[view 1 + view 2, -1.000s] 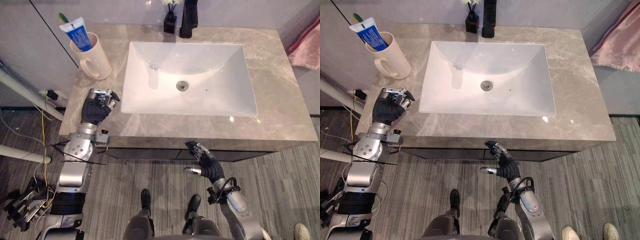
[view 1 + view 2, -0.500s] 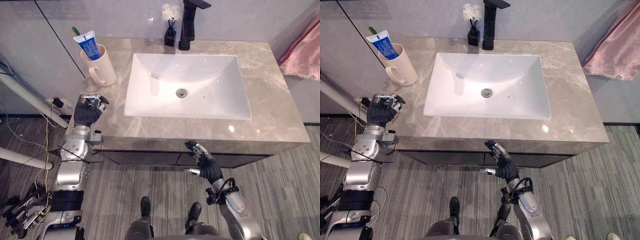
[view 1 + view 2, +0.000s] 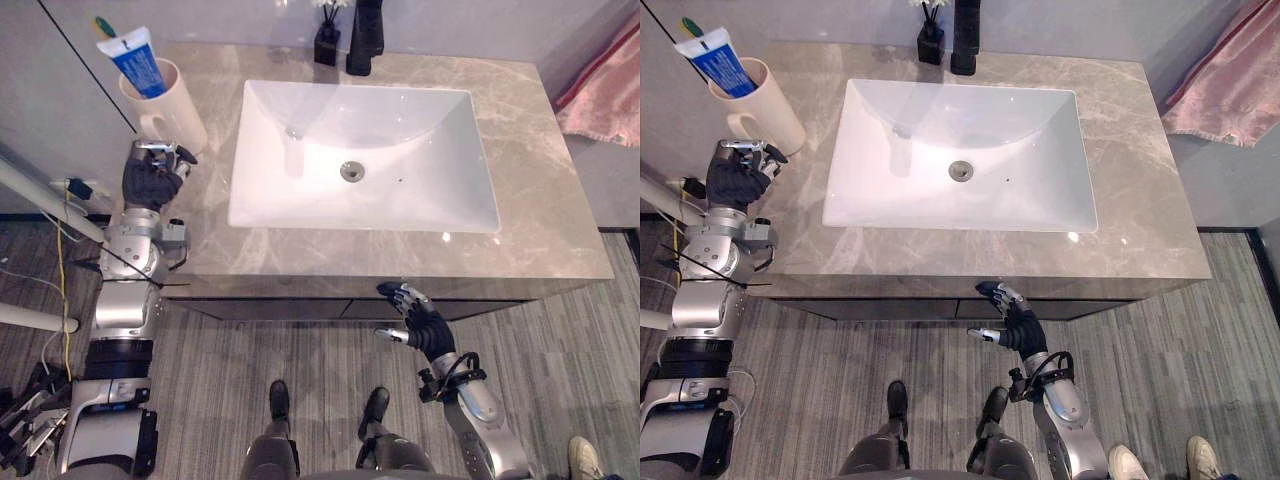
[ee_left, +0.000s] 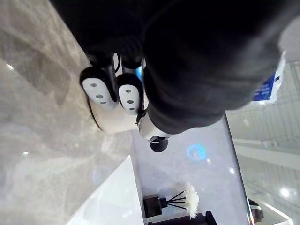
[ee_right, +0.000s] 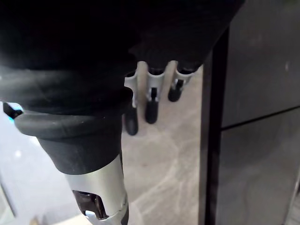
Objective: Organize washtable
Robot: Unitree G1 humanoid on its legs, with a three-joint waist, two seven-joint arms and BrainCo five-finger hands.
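Where veined marble top [image 3: 540, 180] spreads, rectangular glossy basin [image 3: 400, 125]

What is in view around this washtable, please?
washtable: one, grey marble, centre.
sink: one, white, in the washtable.
faucet: one, black, behind the sink.
reed vase: one, black, left of the faucet.
mug: one, cream, rear left corner.
toothpaste tube: one, blue and white, in the mug.
toothbrush: one, green-tipped, in the mug.
towel: one, pink, far right.
person's shoes: two, pale, floor lower right.
left robot hand: one, dark, curled, beside the mug.
right robot hand: one, dark, open, below the washtable's front edge.
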